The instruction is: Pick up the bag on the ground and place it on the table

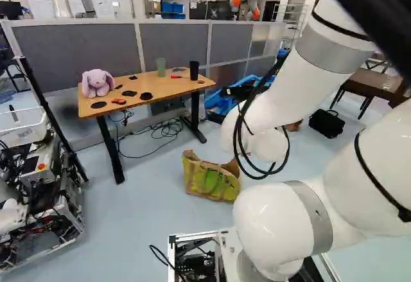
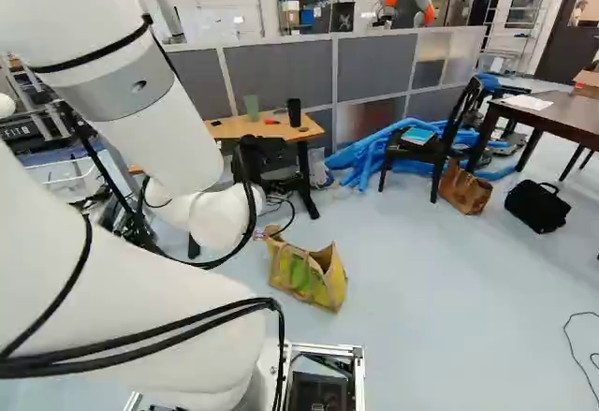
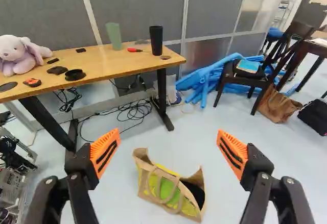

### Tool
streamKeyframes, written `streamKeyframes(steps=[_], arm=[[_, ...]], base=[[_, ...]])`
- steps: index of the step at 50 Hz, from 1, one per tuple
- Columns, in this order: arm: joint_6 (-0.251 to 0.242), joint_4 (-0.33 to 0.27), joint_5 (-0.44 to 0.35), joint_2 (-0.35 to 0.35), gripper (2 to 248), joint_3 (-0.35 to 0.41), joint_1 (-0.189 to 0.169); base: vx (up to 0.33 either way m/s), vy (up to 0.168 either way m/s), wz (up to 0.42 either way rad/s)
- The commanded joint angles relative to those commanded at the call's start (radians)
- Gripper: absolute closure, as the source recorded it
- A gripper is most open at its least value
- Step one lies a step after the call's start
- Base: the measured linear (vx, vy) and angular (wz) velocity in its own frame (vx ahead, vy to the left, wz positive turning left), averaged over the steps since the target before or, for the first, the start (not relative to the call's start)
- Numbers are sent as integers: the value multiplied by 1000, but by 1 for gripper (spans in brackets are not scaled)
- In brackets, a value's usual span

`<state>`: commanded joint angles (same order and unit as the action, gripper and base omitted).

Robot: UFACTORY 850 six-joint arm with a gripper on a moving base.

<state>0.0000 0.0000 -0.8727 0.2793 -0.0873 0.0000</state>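
Pale blue-grey floor [image 1: 151, 211], bearing the yellow-green and tan shopping bag [image 3: 164, 188] near the black-legged wooden table [image 3: 117, 68]. Black, orange-padded gripper [image 3: 168, 133] spread wide, empty; best centred over the handles [image 3: 146, 183] before closing.

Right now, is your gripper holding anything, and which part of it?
No, the gripper holds nothing. Its fingers are wide apart, and the bag stands on the floor.

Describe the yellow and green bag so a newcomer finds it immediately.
Start from the wooden table with the plush rabbit. On the floor before it sits an open, tan-handled bag. It alone is yellow and green, unlike the brown bag and black bag.
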Motion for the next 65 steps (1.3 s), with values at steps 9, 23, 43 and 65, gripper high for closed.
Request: streamKeyframes(steps=[9,23,43,65], arm=[[0,0,0,0,3,0,0],[0,0,0,0,3,0,0],[0,0,0,-25,3,-21,0],[0,0,57,-109,3,-96,11]], base=[[155,4,-1],[137,2,0],[82,2,1],[-9,0,0]])
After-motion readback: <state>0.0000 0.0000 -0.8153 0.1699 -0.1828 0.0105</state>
